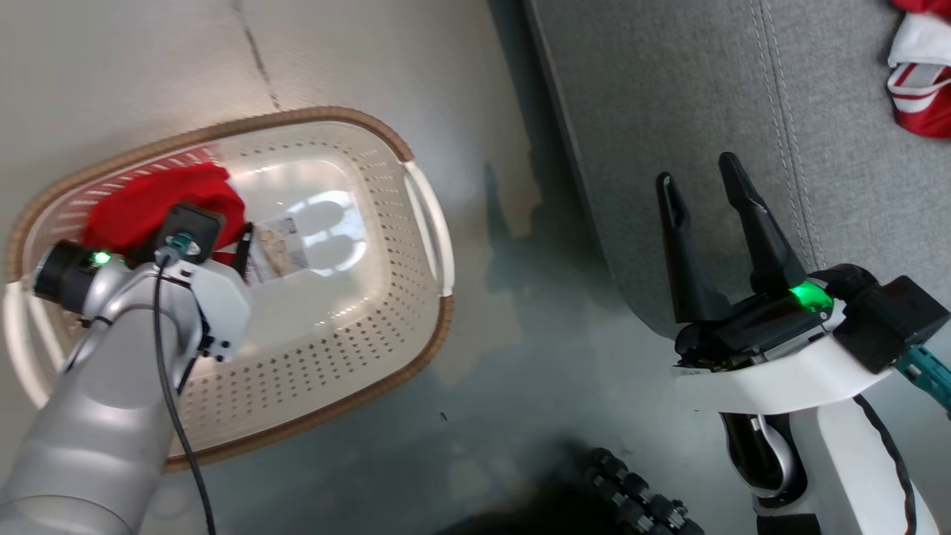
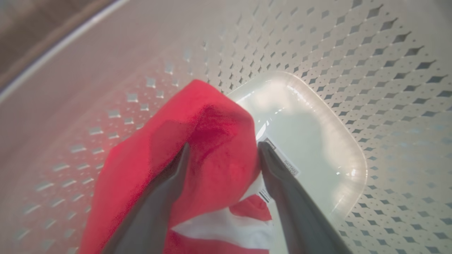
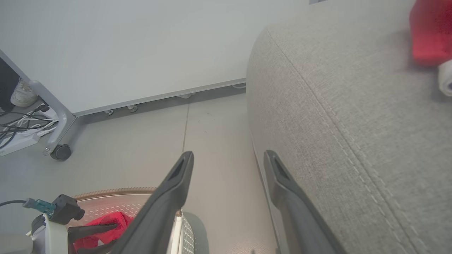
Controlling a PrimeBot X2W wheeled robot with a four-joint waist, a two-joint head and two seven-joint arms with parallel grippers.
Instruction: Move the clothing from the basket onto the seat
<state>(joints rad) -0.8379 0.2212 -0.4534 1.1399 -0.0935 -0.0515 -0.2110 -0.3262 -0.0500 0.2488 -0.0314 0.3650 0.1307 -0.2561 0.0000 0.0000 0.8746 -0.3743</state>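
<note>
While the left gripper (image 2: 222, 147) straddles the clothing (image 2: 212, 130) by the basket (image 2: 353, 53) wall, fingers apart (cloth between them), the right gripper (image 1: 696, 169) hangs spread beyond the basket, at the seat (image 1: 669, 89) edge.

Right wrist view: right gripper (image 3: 229, 155) held with its fingers apart, above the floor beside the seat (image 3: 335, 123).
I record the grey seat on the right, with red clothing (image 3: 429, 31) lying at its far end. Near left stands the basket (image 3: 116, 192); the left gripper (image 3: 114, 233) reaches into it, straddling a red garment (image 3: 106, 222). A castor (image 3: 60, 152) stands far left.
</note>
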